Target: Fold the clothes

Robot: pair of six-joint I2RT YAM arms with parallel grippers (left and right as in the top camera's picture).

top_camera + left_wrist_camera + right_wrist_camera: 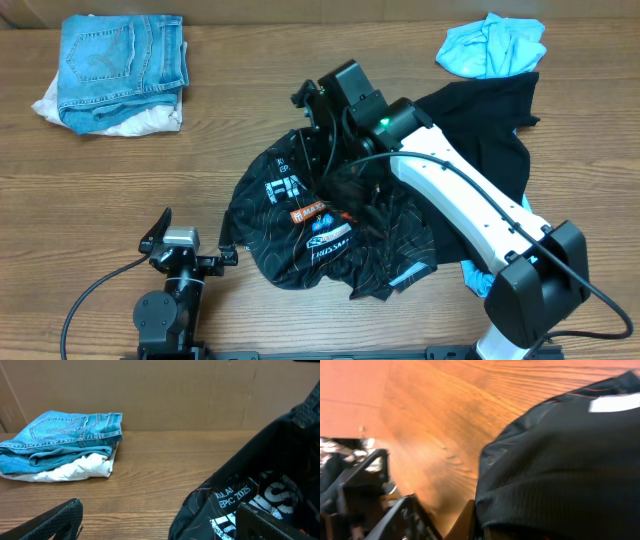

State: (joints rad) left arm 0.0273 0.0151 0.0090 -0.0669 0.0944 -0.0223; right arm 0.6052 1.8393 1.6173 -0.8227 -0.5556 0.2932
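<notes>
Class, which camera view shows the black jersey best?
Overhead: nearly the whole crumpled jersey, lettering visible, right arm partly over it. Left wrist shows only a lettered edge; right wrist, close black fabric.

On the brown wooden table (pixel 130 190), a crumpled black short-sleeved jersey (pixel 310 240) lies in the middle. A plainer black cloth garment (pixel 490 130) touches it on the right and behind, and a bunched light-blue cloth garment (pixel 492 45) lies at the far right, touching that black garment's rear edge. At the far left, well apart from the jersey, a folded pair of blue denim jeans (pixel 120 55) rests on a folded white cloth (pixel 155 120). The left gripper (pixel 190 245) sits near the front, just left of the jersey, the right gripper (pixel 322 165) is raised above the jersey's rear part, and a small light-blue scrap of cloth (pixel 478 278) lies under the right arm at the front right.
</notes>
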